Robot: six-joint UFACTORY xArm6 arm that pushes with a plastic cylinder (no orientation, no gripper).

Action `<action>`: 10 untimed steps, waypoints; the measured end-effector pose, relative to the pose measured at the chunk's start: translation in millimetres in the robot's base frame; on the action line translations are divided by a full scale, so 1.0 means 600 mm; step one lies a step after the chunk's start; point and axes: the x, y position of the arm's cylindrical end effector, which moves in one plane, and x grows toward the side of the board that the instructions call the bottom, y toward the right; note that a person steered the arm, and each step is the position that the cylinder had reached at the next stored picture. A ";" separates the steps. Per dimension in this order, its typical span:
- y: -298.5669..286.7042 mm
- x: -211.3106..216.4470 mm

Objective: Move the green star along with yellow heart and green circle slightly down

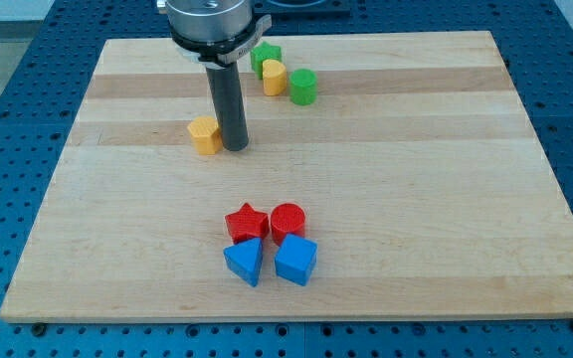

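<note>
So we count eight blocks total on the wooden board (446, 199). By colour it's an even split, two apiece. Greens: one green star (265, 55) and one green circle (303, 87). Yellows: one yellow heart (274, 77) plus one more yellow block (205, 134), can't really make out its shape. Reds: one red star (246, 222) and one red circle (287, 221). Blues: one blue triangle (245, 261), one blue cube (295, 261). So two stars, two circles, one of everything else. And just one rod, with my tip (234, 147).
</note>
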 end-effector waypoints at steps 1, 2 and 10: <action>-0.005 -0.012; -0.052 -0.012; -0.054 -0.288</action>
